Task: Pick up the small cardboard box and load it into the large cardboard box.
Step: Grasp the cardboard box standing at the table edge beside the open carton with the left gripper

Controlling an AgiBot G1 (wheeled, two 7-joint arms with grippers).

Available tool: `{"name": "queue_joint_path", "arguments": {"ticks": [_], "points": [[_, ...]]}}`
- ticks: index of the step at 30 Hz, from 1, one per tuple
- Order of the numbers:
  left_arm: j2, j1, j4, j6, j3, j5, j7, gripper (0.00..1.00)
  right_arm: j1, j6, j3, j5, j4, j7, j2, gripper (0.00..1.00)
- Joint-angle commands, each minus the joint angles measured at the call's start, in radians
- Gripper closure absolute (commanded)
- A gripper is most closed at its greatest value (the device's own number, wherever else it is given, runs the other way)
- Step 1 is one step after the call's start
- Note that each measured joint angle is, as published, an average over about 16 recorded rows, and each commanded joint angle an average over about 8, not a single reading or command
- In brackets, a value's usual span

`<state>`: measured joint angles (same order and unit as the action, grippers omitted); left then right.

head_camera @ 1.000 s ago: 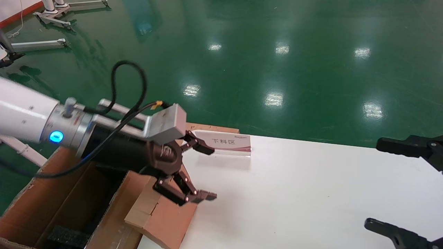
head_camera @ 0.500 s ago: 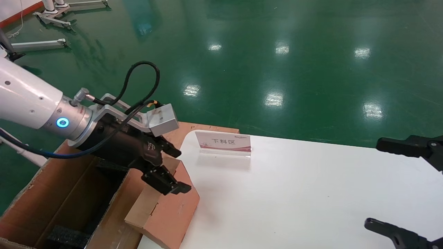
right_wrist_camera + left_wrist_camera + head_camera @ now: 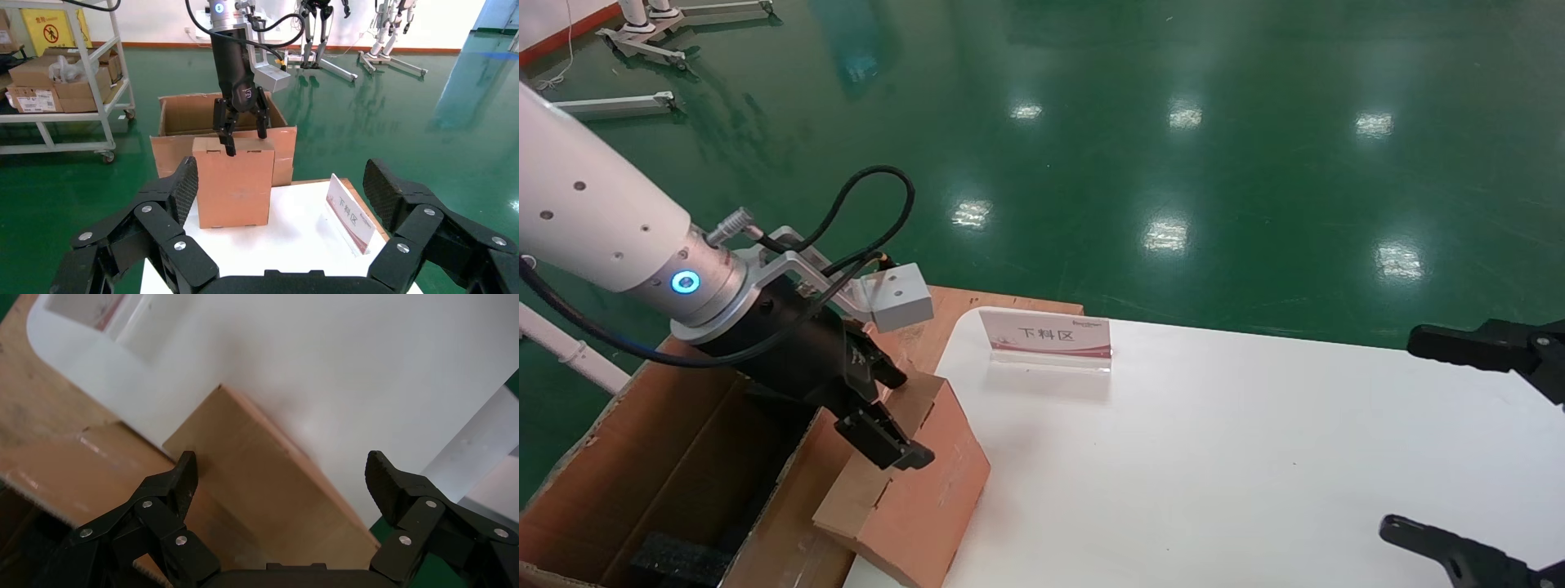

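At the tabletop's left edge, the left claw is straddling the small cardboard box, wide open. Centring before closing is advisable; the large cardboard box is standing just beside. Right claw is parked, spread.

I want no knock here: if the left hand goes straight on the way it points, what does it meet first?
Probably the small cardboard box: the open left hand points down at its top edge, one finger on either side. Depth is unclear.

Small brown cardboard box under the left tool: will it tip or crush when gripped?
The small brown cardboard box stands tall on the white table's edge, so it may tip. Plain cardboard probably dents. The left tool straddles its top, open.
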<state>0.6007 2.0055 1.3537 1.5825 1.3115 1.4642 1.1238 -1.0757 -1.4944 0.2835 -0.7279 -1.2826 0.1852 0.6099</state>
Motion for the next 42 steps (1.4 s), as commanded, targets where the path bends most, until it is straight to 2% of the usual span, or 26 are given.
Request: {"name": "queue_joint_path", "arguments": {"ticks": [1, 10, 15, 26, 42], "points": [[0.009, 0.032, 0.000, -0.001, 0.046, 0.003, 0.015, 0.00, 0.000, 0.000, 0.000, 0.000, 0.000, 0.000, 0.000, 0.00], [0.050, 0.125, 0.002, -0.012, 0.222, 0.003, 0.083, 0.00, 0.000, 0.000, 0.001, 0.001, 0.000, 0.000, 0.000, 0.00], [0.064, 0.154, 0.006, -0.031, 0.279, 0.008, 0.113, 0.00, 0.000, 0.001, 0.001, 0.001, 0.000, -0.001, 0.000, 0.00], [0.045, 0.164, 0.007, -0.065, 0.304, -0.052, 0.109, 0.00, 0.000, 0.001, 0.002, 0.001, 0.000, -0.001, -0.001, 0.00], [0.035, 0.133, 0.006, -0.088, 0.350, -0.056, 0.112, 0.00, -0.001, 0.001, 0.003, 0.002, 0.000, -0.002, -0.001, 0.00]]}}
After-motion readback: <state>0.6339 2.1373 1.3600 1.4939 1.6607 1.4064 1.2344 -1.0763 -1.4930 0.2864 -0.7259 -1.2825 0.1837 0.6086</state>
